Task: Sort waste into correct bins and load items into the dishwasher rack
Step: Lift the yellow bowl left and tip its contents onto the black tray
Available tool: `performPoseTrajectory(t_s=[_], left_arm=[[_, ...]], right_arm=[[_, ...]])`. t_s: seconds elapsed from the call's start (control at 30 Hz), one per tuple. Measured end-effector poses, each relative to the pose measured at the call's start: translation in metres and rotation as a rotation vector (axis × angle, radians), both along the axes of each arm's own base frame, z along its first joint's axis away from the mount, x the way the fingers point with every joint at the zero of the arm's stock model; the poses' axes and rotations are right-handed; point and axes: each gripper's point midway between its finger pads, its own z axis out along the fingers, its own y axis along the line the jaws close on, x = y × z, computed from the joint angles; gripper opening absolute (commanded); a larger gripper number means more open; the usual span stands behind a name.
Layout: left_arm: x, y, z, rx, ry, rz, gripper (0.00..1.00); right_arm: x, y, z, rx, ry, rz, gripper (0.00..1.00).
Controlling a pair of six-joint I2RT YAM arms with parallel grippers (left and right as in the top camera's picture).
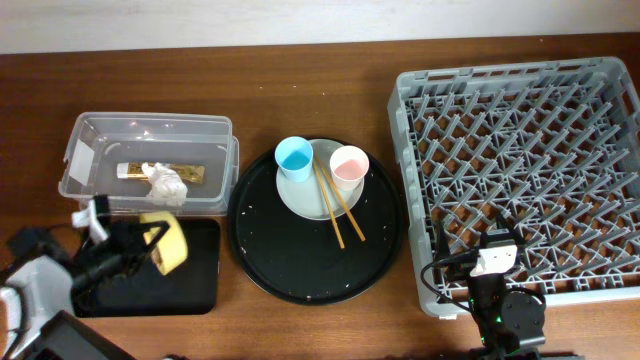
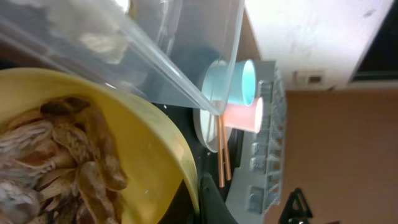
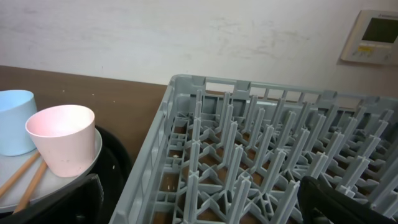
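Observation:
My left gripper is shut on the rim of the small yellow bowl, held tilted over the shallow black tray. In the left wrist view the bowl holds brownish food scraps, and the gripper pinches its rim. The clear tub holds the white napkin and the gold tube. The blue cup, pink cup and chopsticks sit on the white plate. My right gripper is open and empty over the front edge of the grey rack.
The plate sits on a large round black tray between the bins and the rack. The right wrist view shows the rack's pegs, the pink cup and the blue cup to its left. A wall runs behind the table.

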Motion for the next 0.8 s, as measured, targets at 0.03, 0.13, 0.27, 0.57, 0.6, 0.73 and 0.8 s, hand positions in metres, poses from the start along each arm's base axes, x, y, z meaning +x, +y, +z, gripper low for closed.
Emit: performPoseTrajectory(t_s=[0.03, 0.13, 0.27, 0.57, 0.6, 0.73, 0.8], left_arm=[[-0.008, 0.012, 0.005, -0.021, -0.02, 0.047, 0.0], [-0.016, 0.027, 0.017, -0.061, -0.124, 0.122, 0.0], [-0.035, 0.042, 0.01, -0.107, -0.242, 0.267, 0.0], [-0.04, 0.035, 0.028, -0.226, -0.265, 0.317, 0.0], [-0.037, 0.041, 0.027, -0.163, -0.321, 0.305, 0.0], [-0.04, 0.034, 0.032, -0.235, -0.287, 0.322, 0.0], [-0.04, 0.032, 0.034, -0.22, -0.311, 0.316, 0.01]], right_arm=[[0.0, 0.0, 0.0, 0.0, 0.0, 0.0, 0.98], [0.0, 0.0, 0.0, 0.0, 0.0, 0.0, 0.98], [0.0, 0.0, 0.0, 0.0, 0.0, 0.0, 0.98], [0.0, 0.0, 0.0, 0.0, 0.0, 0.0, 0.98], [0.0, 0.0, 0.0, 0.0, 0.0, 0.0, 0.98], [0.0, 0.0, 0.0, 0.0, 0.0, 0.0, 0.98], [0.0, 0.0, 0.0, 0.0, 0.0, 0.0, 0.98]])
